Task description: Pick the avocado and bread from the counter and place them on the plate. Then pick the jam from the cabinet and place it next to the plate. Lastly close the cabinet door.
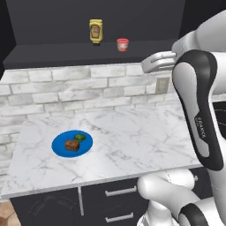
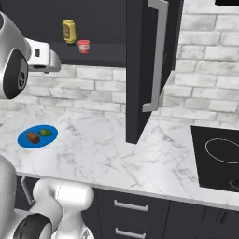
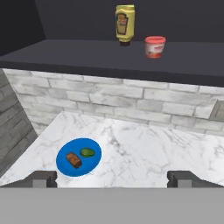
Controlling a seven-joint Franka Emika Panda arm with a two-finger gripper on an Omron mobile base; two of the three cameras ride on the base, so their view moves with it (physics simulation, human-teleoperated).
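The bread and the avocado lie side by side on the blue plate, at the left of the marble counter. In the hand view the plate holds the bread and avocado. The red jam stands on the shelf of the dark cabinet, right of a yellow bottle. My gripper is open and empty, raised high above the counter and facing the jam from a distance. The cabinet door stands swung open.
The open door and its metal bar handle jut out over the counter to the right of my hand. A black cooktop lies at the far right. A brick wall backs the counter, with an outlet.
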